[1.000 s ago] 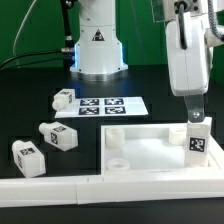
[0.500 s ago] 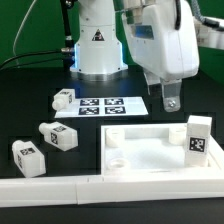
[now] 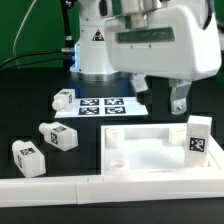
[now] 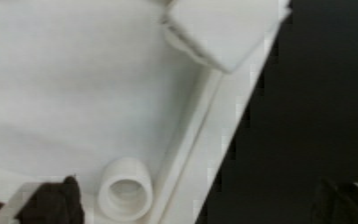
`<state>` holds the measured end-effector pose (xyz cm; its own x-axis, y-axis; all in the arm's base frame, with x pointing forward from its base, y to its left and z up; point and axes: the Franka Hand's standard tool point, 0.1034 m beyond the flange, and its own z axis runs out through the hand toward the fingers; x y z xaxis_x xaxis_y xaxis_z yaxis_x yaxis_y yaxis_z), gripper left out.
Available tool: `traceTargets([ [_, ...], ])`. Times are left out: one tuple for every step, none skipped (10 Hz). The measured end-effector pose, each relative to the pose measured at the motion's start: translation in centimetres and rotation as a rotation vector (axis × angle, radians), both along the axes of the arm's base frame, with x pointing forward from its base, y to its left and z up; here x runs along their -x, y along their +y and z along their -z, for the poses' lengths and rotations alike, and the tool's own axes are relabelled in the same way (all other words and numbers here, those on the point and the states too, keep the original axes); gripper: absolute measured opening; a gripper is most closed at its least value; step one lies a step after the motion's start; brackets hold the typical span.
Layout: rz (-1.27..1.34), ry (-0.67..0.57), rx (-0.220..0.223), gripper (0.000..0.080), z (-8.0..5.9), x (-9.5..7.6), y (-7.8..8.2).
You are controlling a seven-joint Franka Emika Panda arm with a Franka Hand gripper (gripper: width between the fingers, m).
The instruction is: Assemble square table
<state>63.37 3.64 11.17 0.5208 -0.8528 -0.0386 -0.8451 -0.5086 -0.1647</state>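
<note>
Claw (image 3: 160,99) spread wide, empty | tabletop (image 3: 150,130) below, not touching | tagged leg (image 3: 199,137) upright, lower, toward exterior view's right

Tabletop (image 3: 150,155): plain white | legs (image 3: 58,136): white, black-and-white square tags | marker board (image 3: 112,105): white, black tag prints | rail (image 3: 60,188): white | worktop (image 3: 30,95): black | end effector (image 3: 161,102): white casing, dark fingers | backdrop (image 3: 20,30): green
</note>
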Motion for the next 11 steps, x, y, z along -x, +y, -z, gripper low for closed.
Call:
traceTargets([
  [-0.089, 0.000, 0.014, 0.0648, 0.0, 0.6, -1.4],
  [-0.133, 0.007, 0.034, 0.0648, 0.3, 1.1, -2.2],
  [-0.227, -0.053, 0.080, 0.0648, 0.5, 0.8, -3.1],
  [-0.282, -0.057, 0.094, 0.0648, 0.7, 1.0, -3.3],
  [-0.331, -0.062, 0.101, 0.0648, 0.7, 1.0, -3.3],
  [-0.409, -0.067, 0.116, 0.0648, 0.7, 1.0, -3.4],
  [-0.495, -0.068, 0.132, 0.0648, 0.9, 1.2, -3.8],
  [-0.592, -0.049, 0.150, 0.0648, 2.0, 2.3, -5.0],
  [-0.694, -0.035, 0.180, 0.0648, 2.8, 3.2, -6.1],
  [-0.792, -0.048, 0.214, 0.0648, 3.1, 3.6, -7.1],
  [-0.852, -0.061, 0.242, 0.0648, 3.2, 3.7, -7.5],
])
